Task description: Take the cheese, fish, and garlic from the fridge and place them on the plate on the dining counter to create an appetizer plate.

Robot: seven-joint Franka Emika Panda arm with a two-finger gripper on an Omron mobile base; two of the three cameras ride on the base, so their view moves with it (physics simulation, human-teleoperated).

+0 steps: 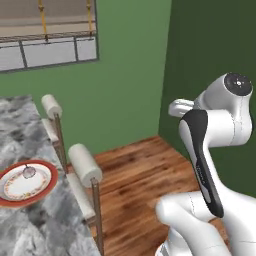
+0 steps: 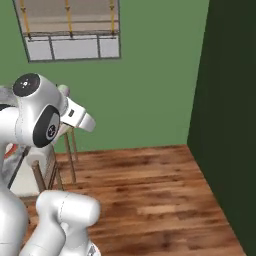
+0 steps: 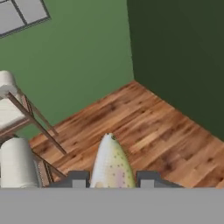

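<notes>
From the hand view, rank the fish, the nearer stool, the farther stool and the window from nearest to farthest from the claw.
1. Fish: between the fingers of the claw, held.
2. Nearer stool: low on the left, beside the claw.
3. Farther stool: up on the left, beyond the first.
4. Window: top left, on the green back wall.

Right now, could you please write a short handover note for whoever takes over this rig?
Pincer: shut on the fish, which juts forward between the tips, carried above the wooden floor.
Plate: on the dining counter, beside the stools; the garlic already lies on it.
Done: garlic placed, fish picked up.
Left: bring the fish over to the plate and set it down, then fetch the cheese.
</notes>
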